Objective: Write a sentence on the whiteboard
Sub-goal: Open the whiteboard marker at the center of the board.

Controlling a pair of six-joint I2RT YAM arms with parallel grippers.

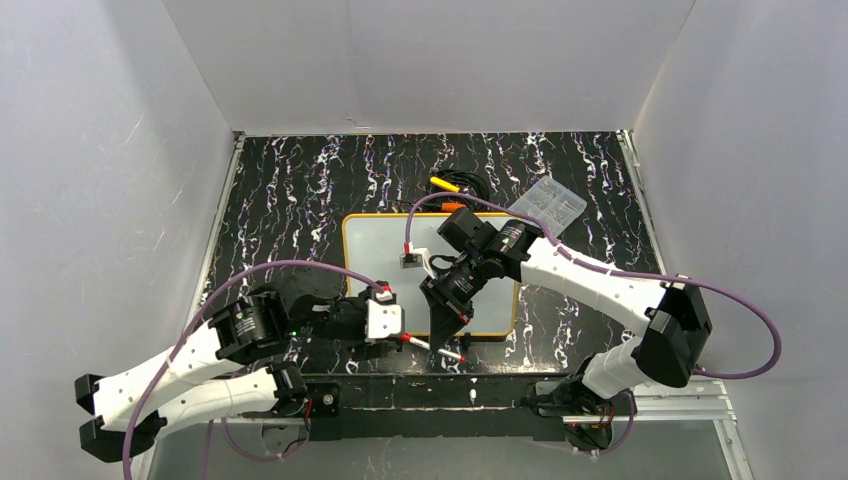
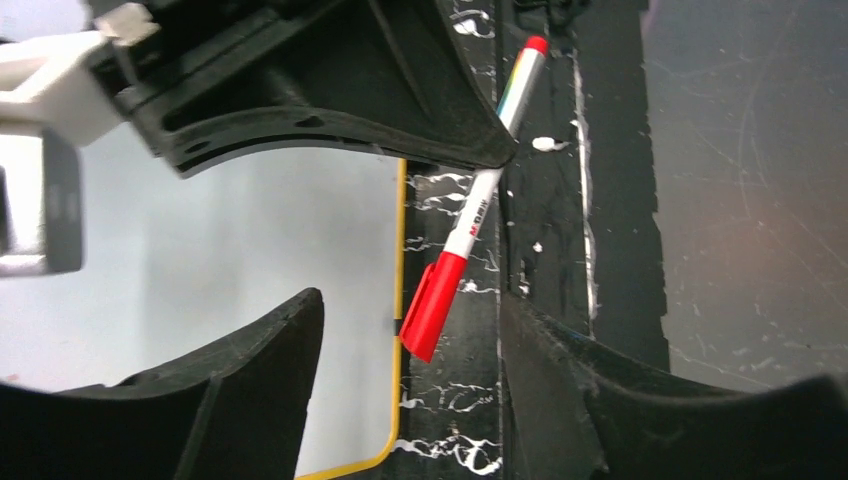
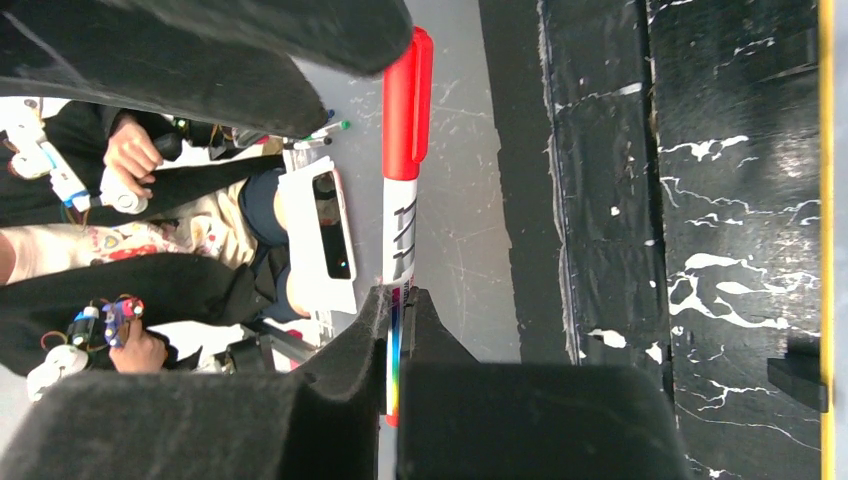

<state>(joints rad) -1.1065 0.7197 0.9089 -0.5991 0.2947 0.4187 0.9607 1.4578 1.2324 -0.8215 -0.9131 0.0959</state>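
Right pincer (image 3: 400,305) pinches marker (image 3: 404,200); left wrist shows whiteboard (image 2: 270,230).

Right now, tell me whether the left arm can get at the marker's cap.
Probably yes. The left gripper is open with the red cap between its fingers, nothing blocking; the right gripper is shut on the marker farther up, clear of the cap.

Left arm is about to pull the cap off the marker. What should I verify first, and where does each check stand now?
1. Right gripper shut on white-barrelled marker: ok.
2. Red plastic cap seated on marker: ok.
3. Left gripper open, one finger either side of cap: ok.
4. Glossy white whiteboard shows no lettering on its visible part: ok.
5. Marker's height above black marbled table: cannot tell.
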